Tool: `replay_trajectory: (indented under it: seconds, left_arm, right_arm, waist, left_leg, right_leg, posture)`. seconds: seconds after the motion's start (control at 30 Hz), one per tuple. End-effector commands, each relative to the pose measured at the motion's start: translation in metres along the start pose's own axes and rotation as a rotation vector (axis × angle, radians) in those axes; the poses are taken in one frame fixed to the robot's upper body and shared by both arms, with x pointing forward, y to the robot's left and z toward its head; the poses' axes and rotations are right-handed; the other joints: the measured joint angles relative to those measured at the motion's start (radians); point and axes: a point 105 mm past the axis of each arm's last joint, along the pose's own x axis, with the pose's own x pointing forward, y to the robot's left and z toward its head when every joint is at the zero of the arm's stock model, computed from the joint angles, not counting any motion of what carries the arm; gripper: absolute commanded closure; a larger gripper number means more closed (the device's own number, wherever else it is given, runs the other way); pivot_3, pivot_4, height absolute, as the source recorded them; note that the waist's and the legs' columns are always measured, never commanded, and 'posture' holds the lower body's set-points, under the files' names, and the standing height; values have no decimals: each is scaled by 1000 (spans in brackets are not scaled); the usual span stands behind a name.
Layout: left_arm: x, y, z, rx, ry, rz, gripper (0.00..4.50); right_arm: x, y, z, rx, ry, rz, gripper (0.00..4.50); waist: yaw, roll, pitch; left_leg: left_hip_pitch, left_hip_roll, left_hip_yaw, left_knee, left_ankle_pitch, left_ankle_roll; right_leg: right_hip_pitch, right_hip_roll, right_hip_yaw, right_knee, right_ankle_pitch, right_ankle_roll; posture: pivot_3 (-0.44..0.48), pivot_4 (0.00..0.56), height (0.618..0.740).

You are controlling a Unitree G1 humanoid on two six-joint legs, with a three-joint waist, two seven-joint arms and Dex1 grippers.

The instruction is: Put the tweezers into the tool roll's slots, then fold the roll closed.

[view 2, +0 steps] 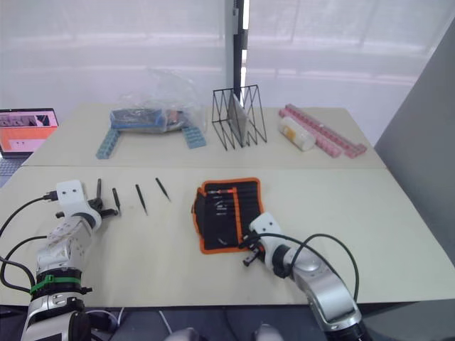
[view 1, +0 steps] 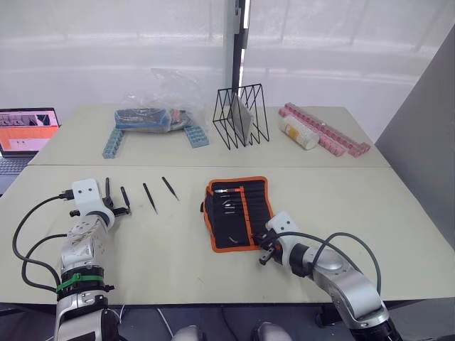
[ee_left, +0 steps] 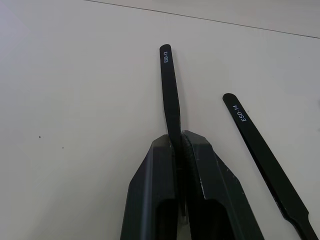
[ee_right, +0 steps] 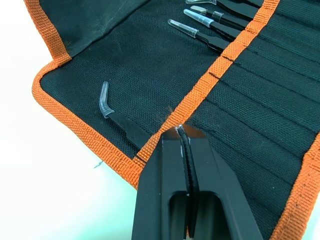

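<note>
The roll (view 1: 239, 213) lies open and flat near the front edge of the table (view 1: 370, 199), its orange-trimmed inner face up and its slots (ee_right: 260, 100) only partly filled. Several tweezers sit in it already: the right wrist view shows capped tips (ee_right: 192, 25) poking past the orange band at the far end, and one bent-tipped pair (ee_right: 122, 122) tucked in at the near end. Four more tweezers (view 1: 149, 197) lie loose in a row on the table, well to the left of the roll.

The left gripper (view 1: 117, 210) is at that row, its fingers pressed together on the tweezer marked ESD-12 (ee_left: 170, 95), which still lies flat on the table beside a second one marked ESD-14 (ee_left: 260, 150). The right gripper (ee_right: 182, 132) rests at the roll's near end, its fingers closed on the orange slot band (pinching the fabric, it seems, or at least touching it).

Judged from this, the loading is roughly half done: four tweezers are yet to be carried over and slid into slots, and the roll has not been folded.
</note>
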Motion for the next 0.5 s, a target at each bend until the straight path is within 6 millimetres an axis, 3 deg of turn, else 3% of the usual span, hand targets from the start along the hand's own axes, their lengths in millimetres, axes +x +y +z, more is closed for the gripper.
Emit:
replay_trajectory:
  seconds: [0.03, 0.13, 0.3, 0.43, 0.5]
  left_arm:
    - [-2, 8, -8, -28, 22, 33, 4455]
    - [-6, 13, 6, -11, -47, 38, 4455]
    - [-24, 17, 51, 76, -247, -38, 4455]
    - [-42, -1, 82, 170, -357, -203, 4455]
    - [-52, -21, 96, 190, -404, -329, 4455]
  right_arm:
    - [2, 10, -15, 32, 64, 36, 4500]
    - [2, 11, -16, 34, 68, 34, 4500]
    - [-1, 11, -24, 29, 99, 23, 4500]
    - [-1, 13, -31, 48, 106, 17, 4500]
    - [0, 14, -37, 60, 116, 13, 4500]
  waist:
    - [0, 0, 0]
    - [-3, 0, 0]
    - [-8, -2, 1]
    - [-5, -5, 0]
    - [-4, -4, 0]
  left_leg:
    - [0, 0, 0, 0, 0, 0]
    - [0, 0, 0, 0, 0, 0]
    - [-5, 0, 0, -2, 0, 0]
    - [-15, 0, -1, -2, 1, -1]
    - [-14, 0, -1, -2, 1, -1]
  right_leg:
    - [0, 0, 0, 0, 0, 0]
    - [0, 0, 0, 0, 0, 0]
    - [-5, 0, 0, -1, 0, 0]
    - [-15, 0, -1, -1, 1, -1]
    - [-15, -1, -1, -1, 1, -1]
  posture:
    - [0, 150, 737]
    - [0, 150, 737]
    - [0, 150, 737]
    - [0, 150, 737]
    - [0, 150, 737]
